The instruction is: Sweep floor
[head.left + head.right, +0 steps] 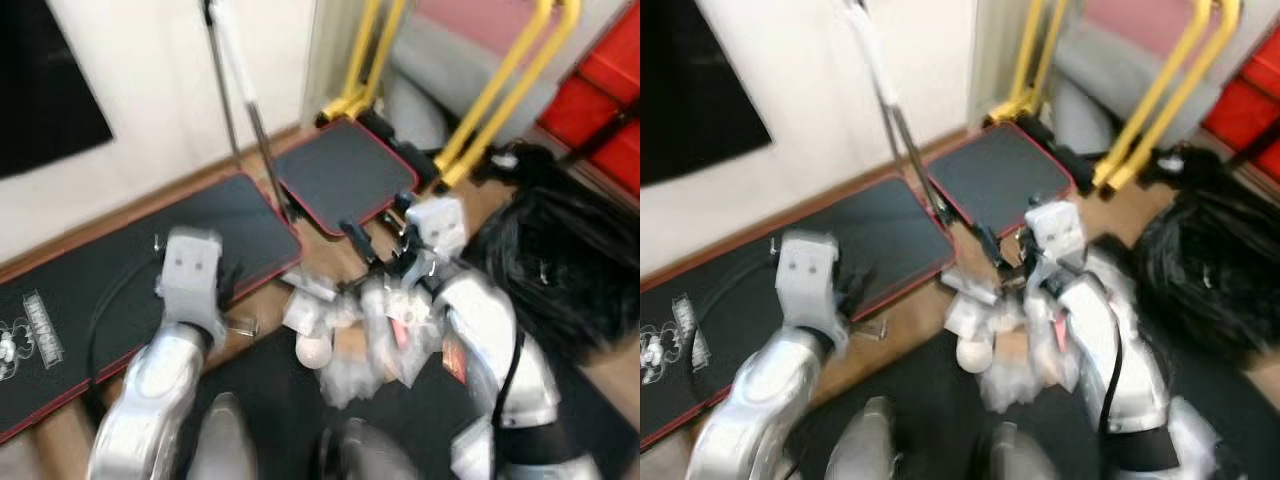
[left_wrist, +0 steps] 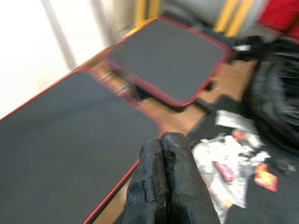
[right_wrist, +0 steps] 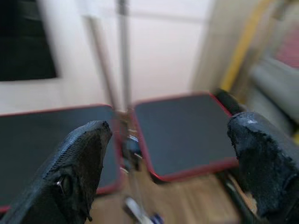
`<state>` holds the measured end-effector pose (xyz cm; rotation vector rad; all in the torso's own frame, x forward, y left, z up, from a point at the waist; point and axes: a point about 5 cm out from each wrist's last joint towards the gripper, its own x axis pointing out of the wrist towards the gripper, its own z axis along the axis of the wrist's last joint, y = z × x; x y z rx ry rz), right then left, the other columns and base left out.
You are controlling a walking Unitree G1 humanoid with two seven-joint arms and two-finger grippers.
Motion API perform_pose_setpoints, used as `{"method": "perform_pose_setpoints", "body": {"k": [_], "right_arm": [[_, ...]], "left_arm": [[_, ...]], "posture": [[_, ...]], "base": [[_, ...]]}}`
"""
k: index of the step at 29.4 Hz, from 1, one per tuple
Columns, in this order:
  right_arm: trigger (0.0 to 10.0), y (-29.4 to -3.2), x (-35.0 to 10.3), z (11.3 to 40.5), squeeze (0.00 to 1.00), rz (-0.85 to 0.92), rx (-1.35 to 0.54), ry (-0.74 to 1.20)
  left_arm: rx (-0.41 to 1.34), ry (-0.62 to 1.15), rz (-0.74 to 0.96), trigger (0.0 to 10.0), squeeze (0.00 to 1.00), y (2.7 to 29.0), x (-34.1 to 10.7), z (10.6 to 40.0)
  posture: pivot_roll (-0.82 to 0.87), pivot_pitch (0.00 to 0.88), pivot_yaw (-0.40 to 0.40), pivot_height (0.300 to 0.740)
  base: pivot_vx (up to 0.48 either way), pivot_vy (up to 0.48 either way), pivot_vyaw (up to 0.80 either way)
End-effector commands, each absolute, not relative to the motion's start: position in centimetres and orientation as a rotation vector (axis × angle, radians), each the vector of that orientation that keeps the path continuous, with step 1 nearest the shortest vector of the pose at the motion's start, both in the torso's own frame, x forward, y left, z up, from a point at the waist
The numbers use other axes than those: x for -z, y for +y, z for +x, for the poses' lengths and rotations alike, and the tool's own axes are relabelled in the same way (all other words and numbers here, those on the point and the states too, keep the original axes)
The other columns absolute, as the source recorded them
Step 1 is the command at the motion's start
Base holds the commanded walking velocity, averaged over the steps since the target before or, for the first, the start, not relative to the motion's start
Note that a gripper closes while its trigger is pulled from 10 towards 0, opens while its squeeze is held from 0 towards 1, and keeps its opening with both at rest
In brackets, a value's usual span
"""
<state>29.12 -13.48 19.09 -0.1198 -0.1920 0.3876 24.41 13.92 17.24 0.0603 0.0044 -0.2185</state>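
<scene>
Both silver arms are being held forward and bent over the floor. The left gripper (image 2: 163, 163) is being kept closed, its two black fingers (image 2: 180, 177) pressed together with nothing between them, poised over the red-edged black mat (image 1: 120, 270). The right gripper (image 3: 170, 163) is being held wide apart, empty, directed toward 12 o'clock at the broom handle (image 1: 262, 150) and a second pole (image 1: 222, 90) being leaned against the white wall (image 1: 170, 70). A litter pile of clear wrappers (image 1: 350, 340) is lying on the black floor mat, just beside the right forearm. A black bag (image 1: 560, 260) is sitting at 3 o'clock. A white logo (image 1: 30, 330) on the mat is blurred; no writing can be read.
</scene>
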Motion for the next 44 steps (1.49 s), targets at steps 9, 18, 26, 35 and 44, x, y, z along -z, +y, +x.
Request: {"method": "perform_pose_setpoints", "body": {"k": [9,18,26,35,44], "right_arm": [[10.0,-13.7,-18.0,27.5,0.0,-0.142,-0.375,-0.161],[10.0,-13.5,-18.7,27.3,0.0,-0.139,-0.381,-0.213],[10.0,-13.0,-21.2,27.4,0.0,-0.074,-0.407,-0.344],[10.0,-12.6,-21.1,27.3,0.0,-0.056,-0.386,-0.336],[10.0,-13.2,-20.5,27.3,0.0,-0.069,-0.354,-0.318]], "left_arm": [[0.275,0.044,0.057,10.0,0.0,13.3,-15.4,23.6],[0.288,0.047,0.057,10.0,0.0,12.8,-15.0,23.6],[0.29,0.041,0.053,10.0,0.0,12.7,-14.9,23.7],[0.292,0.036,0.051,10.0,0.0,12.6,-14.8,23.4],[0.299,0.035,0.055,10.0,0.0,12.6,-14.8,23.3]], "posture": [[-0.08,0.198,-0.158,0.74],[-0.09,0.184,-0.163,0.74],[-0.09,0.181,-0.162,0.74],[-0.09,0.196,-0.158,0.74],[-0.09,0.204,-0.154,0.74]], "base": [[0.0,0.0,-0.8],[0.0,0.0,-0.8],[0.0,0.0,-0.1],[0.0,0.0,-0.27],[0.0,0.0,-0.8]]}}
